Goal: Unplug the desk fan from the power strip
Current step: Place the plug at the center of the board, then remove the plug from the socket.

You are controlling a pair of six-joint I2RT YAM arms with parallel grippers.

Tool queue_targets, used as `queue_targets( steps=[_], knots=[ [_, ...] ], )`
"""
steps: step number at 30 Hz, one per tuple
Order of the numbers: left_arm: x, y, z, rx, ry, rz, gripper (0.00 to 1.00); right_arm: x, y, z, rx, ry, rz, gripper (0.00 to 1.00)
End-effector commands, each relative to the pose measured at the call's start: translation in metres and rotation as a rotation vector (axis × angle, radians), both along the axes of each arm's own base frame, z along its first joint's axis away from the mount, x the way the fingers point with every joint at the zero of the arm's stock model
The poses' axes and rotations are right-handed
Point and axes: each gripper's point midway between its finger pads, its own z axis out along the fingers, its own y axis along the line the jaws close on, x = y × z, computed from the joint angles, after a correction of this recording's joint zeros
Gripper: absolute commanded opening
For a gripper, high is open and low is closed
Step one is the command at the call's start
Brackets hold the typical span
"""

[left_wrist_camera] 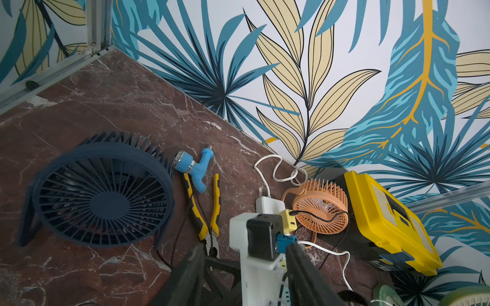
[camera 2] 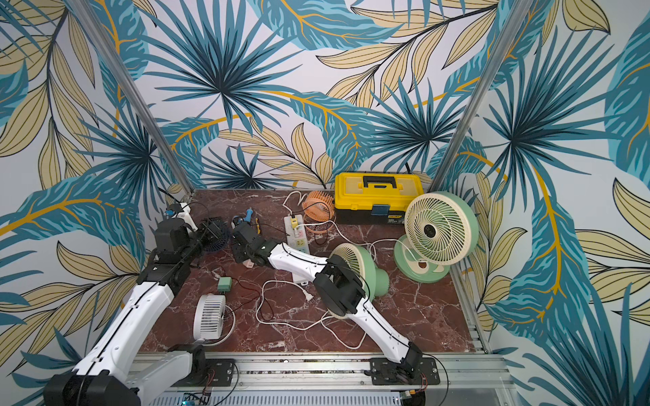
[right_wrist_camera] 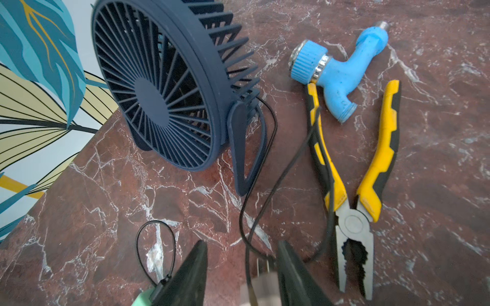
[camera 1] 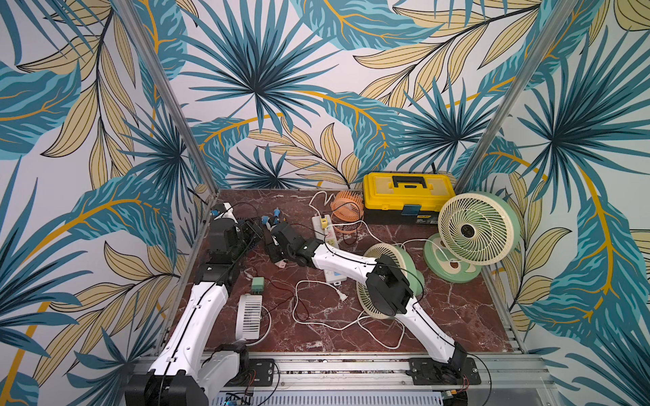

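Note:
The dark blue desk fan [right_wrist_camera: 159, 100] [left_wrist_camera: 106, 196] [camera 2: 215, 242] stands at the back left. Its black cable [right_wrist_camera: 246, 212] runs to a pale plug [right_wrist_camera: 261, 286] [camera 1: 281, 264] whose two prongs are bare. That plug lies loose on the table below the spread fingers of my right gripper [right_wrist_camera: 242, 246] [camera 1: 273, 246]. The white power strip [camera 1: 329, 239] [left_wrist_camera: 266, 205] lies behind my right forearm with a yellow adapter [camera 1: 325, 222] in it. My left gripper [left_wrist_camera: 244, 247] [camera 1: 255, 228] is open and holds nothing. The right wrist's camera mount shows beyond its fingers.
Yellow-handled pliers [right_wrist_camera: 352, 185] and a blue tap [right_wrist_camera: 336, 69] lie beside the blue fan. An orange fan [camera 1: 346, 207] and yellow toolbox [camera 1: 408, 200] sit at the back. Two green fans [camera 1: 475, 228] [camera 1: 387, 281], a white fan [camera 1: 249, 316], a mint adapter [camera 1: 257, 284] and loose white cords [camera 1: 316, 309] crowd the table.

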Motion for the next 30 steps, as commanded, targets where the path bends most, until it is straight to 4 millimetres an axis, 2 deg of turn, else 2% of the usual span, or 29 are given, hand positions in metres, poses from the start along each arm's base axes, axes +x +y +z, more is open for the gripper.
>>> queue_targets(
  steps=[1, 5, 11, 16, 19, 22, 23, 24, 30],
  knots=[
    [-0.001, 0.004, 0.0, 0.007, -0.012, 0.014, 0.54, 0.0, -0.005, 0.009, -0.027, -0.018, -0.004, 0.47],
    [0.001, 0.0, 0.0, -0.003, -0.011, -0.009, 0.54, 0.003, -0.019, 0.02, -0.03, -0.013, -0.03, 0.49],
    [0.007, -0.011, -0.009, -0.033, 0.01, -0.071, 0.54, 0.011, -0.056, 0.05, -0.072, -0.067, -0.081, 0.5],
    [0.016, -0.022, -0.019, -0.064, 0.031, -0.125, 0.57, 0.027, -0.103, 0.067, -0.106, -0.081, -0.201, 0.52],
    [0.023, -0.036, -0.027, -0.098, 0.064, -0.203, 0.58, 0.038, -0.132, 0.072, -0.129, -0.086, -0.277, 0.53],
    [0.03, -0.048, -0.038, -0.148, 0.09, -0.267, 0.58, 0.041, -0.146, 0.073, -0.132, -0.076, -0.305, 0.53],
    [0.032, -0.051, -0.042, -0.163, 0.1, -0.281, 0.58, 0.051, -0.161, 0.072, -0.135, -0.072, -0.335, 0.53],
    [0.033, -0.054, -0.044, -0.177, 0.106, -0.295, 0.58, 0.053, -0.166, 0.07, -0.139, -0.067, -0.344, 0.53],
    [0.037, -0.075, -0.07, -0.242, 0.165, -0.363, 0.59, 0.059, -0.191, 0.054, -0.164, -0.041, -0.392, 0.53]
  ],
)
